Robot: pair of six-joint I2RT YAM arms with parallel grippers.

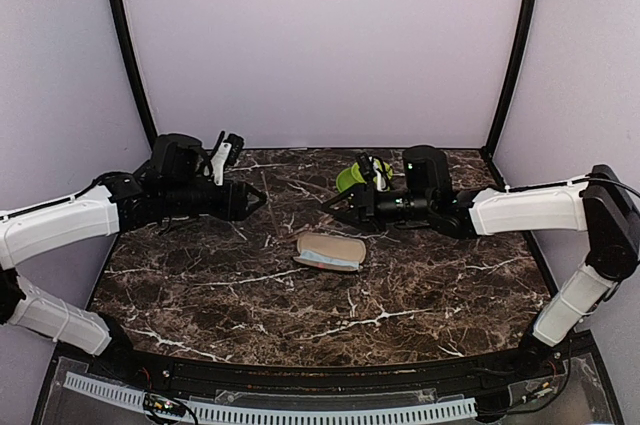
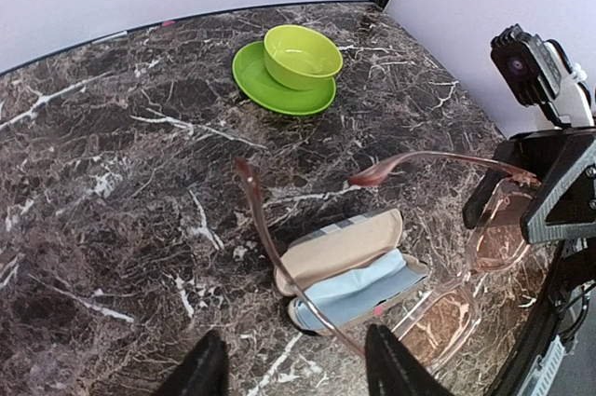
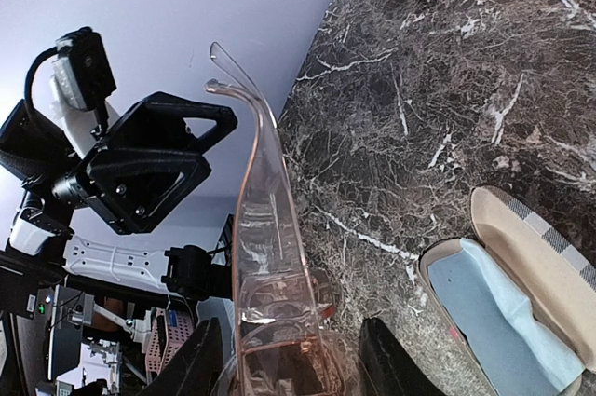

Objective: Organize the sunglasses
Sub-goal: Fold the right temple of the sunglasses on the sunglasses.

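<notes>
1. The sunglasses (image 3: 270,266), a clear pink-tinted pair, are held in the air by the right gripper (image 3: 289,359). It is clamped across the front frame. Both temples are spread open and aimed at the left gripper (image 2: 296,363), whose fingers are spread apart with nothing gripped between them yet.
2. A slip is judged the main risk. The frame is smooth plastic and is gripped at one end only, so a tug on a temple could twist it out of the jaws.
3. A snag is also possible. The temples reach close to the left gripper, and if that gripper is closed on one at a bad angle, the hinge could be strained or the temple bent.
4. If the sunglasses are lowered with the temples unfolded, they would probably not seat, and the lid could not be shut over them.
5. The glasses case (image 2: 349,261) lies loose on the marble table (image 1: 420,285). It is held by neither arm and could be pushed aside or tipped if it is pressed from above.
6. The case lies open on the table, below the held pair and between the two grippers. Its tan lining is exposed, and a light blue cloth (image 2: 358,289) is spread in the lower half. The cloth could bunch under the lenses.
7. A green bowl (image 2: 303,56) is set on a green plate (image 2: 270,88) at the far side, well apart from the case. Nothing is seen in the bowl.
</notes>
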